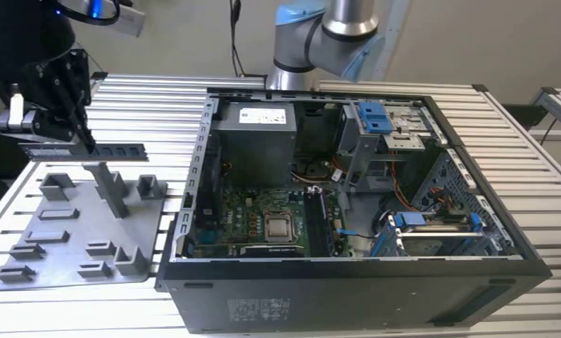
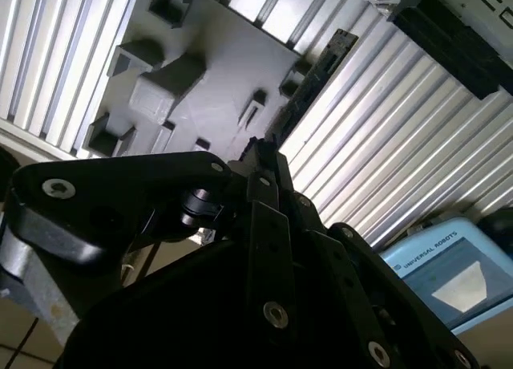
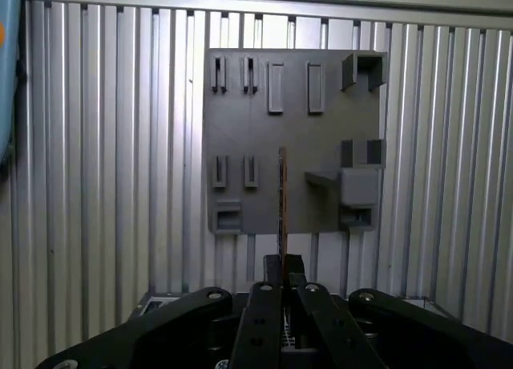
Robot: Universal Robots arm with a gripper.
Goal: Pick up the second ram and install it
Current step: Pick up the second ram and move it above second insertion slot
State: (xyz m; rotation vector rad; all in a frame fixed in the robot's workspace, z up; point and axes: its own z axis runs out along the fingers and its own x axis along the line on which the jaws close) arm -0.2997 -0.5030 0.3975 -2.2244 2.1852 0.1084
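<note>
The black gripper [image 1: 85, 144] has its jaws closed on the long, thin, dark green memory stick [image 1: 120, 149], held level just above the grey plastic tray with upright posts [image 1: 64, 232]

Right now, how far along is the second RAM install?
Done: the gripper is shut on the second ram and holds it above the grey tray. In hand: that stick, edge-on in the first wrist view. Left: it is not yet at the motherboard inside the open computer case.
</note>
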